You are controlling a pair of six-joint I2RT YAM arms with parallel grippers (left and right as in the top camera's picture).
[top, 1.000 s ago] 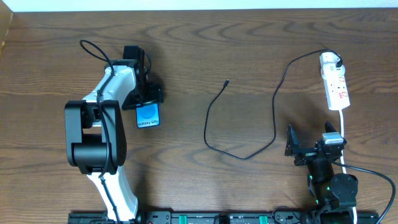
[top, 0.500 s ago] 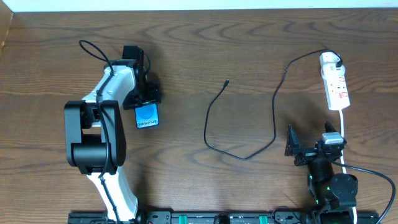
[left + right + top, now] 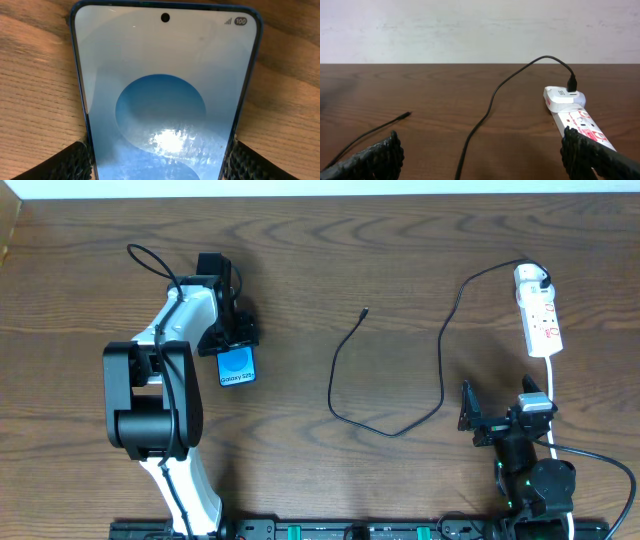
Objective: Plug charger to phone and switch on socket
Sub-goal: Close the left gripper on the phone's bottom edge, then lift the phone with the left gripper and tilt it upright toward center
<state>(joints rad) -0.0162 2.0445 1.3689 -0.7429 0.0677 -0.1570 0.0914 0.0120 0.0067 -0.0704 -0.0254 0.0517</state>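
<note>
The phone point(image 3: 238, 366) lies flat on the table left of centre, its blue screen lit; it fills the left wrist view point(image 3: 160, 90). My left gripper point(image 3: 232, 340) is shut on the phone's middle, one finger on each long edge point(image 3: 160, 160). The charger, a thin black cable point(image 3: 440, 380), loops across the middle of the table. Its dark tip point(image 3: 365, 311) lies free, and its white plug point(image 3: 530, 277) sits in the socket point(image 3: 543, 325) at the right. My right gripper point(image 3: 497, 412) is open and empty, just short of the socket point(image 3: 580, 122) and cable point(image 3: 485, 115).
The socket's white cord point(image 3: 553, 395) runs down past my right arm's base. The table's far edge and a pale wall point(image 3: 480, 30) lie beyond the socket. The cable tip point(image 3: 407, 114) rests on bare wood.
My left gripper's fingers have drawn in slightly against the phone's edges. The right arm, cable and socket have not moved.
</note>
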